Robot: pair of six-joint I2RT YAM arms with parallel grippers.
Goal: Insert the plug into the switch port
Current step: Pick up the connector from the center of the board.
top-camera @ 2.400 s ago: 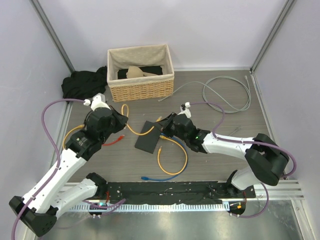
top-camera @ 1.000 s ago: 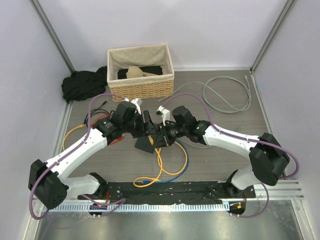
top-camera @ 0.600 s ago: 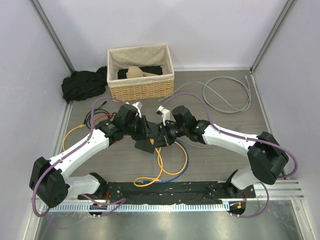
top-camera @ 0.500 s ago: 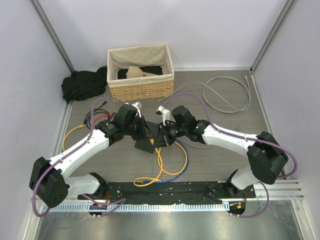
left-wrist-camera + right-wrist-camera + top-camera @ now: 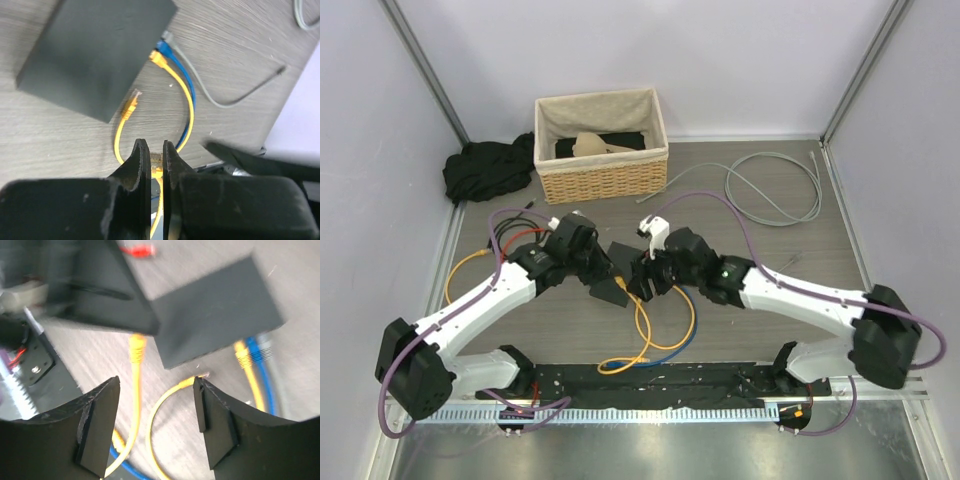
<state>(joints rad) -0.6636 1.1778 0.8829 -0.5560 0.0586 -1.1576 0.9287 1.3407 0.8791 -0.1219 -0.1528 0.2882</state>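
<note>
Our left gripper (image 5: pixel 155 146) is clamped on the yellow plug (image 5: pixel 157 159), pinched close so we can steer it. It sits at 9 o'clock of the switch (image 5: pixel 95 50), which lies flat between both arms. At 3 o'clock our right gripper (image 5: pixel 156 390) hovers, fingers spread and empty, probably to take hold of the yellow plug or its cable.

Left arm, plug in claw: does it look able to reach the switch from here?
Probably yes. The left claw, shut on a yellow plug, hangs beside the switch with only bare table and a loose plug between.
</note>
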